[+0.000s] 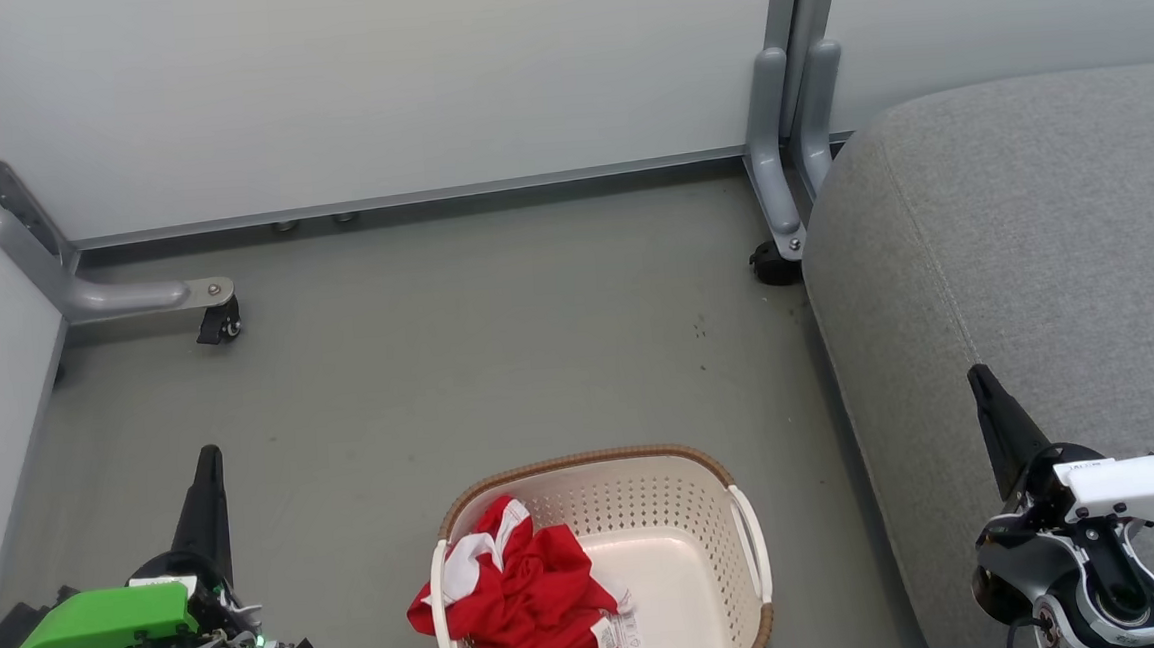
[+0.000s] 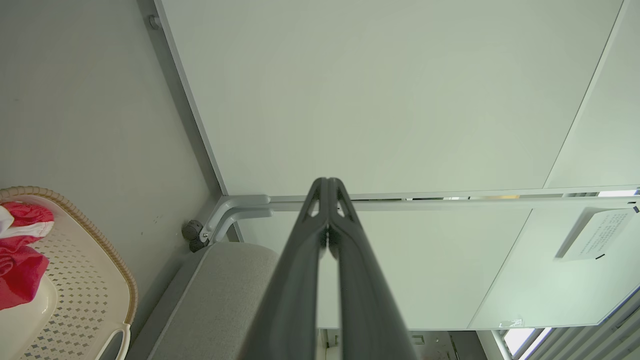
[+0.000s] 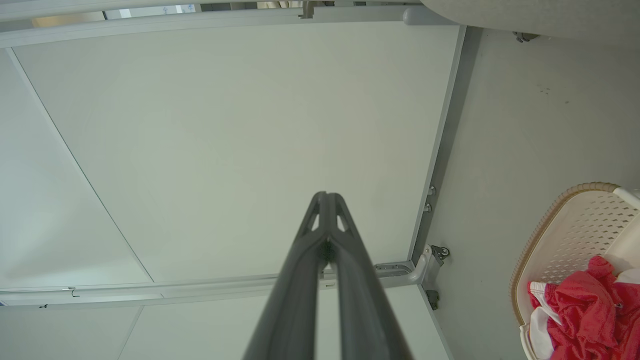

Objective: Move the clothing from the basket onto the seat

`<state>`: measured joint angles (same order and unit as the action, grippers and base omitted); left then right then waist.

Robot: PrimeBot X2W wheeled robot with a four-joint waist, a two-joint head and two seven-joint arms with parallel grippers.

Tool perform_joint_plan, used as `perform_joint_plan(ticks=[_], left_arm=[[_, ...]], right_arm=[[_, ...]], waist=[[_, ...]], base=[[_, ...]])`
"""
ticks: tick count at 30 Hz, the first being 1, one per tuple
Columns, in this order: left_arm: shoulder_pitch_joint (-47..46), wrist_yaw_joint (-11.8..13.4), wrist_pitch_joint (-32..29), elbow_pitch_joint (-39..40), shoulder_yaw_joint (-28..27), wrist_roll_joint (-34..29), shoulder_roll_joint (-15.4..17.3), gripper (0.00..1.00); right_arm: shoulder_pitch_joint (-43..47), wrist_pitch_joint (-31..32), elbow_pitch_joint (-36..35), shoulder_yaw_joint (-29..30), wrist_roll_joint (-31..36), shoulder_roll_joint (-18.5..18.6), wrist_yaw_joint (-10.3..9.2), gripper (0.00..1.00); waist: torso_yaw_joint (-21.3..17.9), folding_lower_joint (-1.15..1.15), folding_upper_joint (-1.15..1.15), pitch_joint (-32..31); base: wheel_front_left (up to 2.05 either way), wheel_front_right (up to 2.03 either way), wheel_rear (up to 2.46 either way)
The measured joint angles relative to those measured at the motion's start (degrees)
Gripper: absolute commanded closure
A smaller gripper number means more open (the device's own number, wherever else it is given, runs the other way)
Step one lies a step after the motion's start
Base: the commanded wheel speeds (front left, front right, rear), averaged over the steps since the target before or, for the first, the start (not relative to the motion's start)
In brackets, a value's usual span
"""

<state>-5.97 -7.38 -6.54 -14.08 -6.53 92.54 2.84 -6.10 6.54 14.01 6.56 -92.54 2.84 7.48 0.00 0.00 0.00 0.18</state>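
Both grippers are closed and empty: the left gripper [image 1: 210, 462] above the floor [image 1: 439, 352], the right gripper [image 1: 981, 384] by the seat [image 1: 1033, 236]. Red clothing [image 1: 534, 597] lies bunched in the basket's [image 1: 595, 456] left half.

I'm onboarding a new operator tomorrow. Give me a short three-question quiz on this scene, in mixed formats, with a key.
1. True or false: the red clothing lies on the seat.
2. The basket stands on which side of the seat? A) the robot's left B) the robot's right C) on top of it
3. Fill in: the left gripper and the right gripper are both ____ (open or shut).
Key: 1 false, it is in the basket; 2 A; 3 shut.
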Motion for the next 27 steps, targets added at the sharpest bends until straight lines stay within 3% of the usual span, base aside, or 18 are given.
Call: perform_joint_plan(ticks=[27], left_arm=[[0.00, 0.00, 0.00, 0.00, 0.00, 0.00, 0.00, 1.00]], right_arm=[[0.00, 0.00, 0.00, 0.00, 0.00, 0.00, 0.00, 1.00]], waist=[[0.00, 0.00, 0.00, 0.00]], base=[[0.00, 0.00, 0.00]])
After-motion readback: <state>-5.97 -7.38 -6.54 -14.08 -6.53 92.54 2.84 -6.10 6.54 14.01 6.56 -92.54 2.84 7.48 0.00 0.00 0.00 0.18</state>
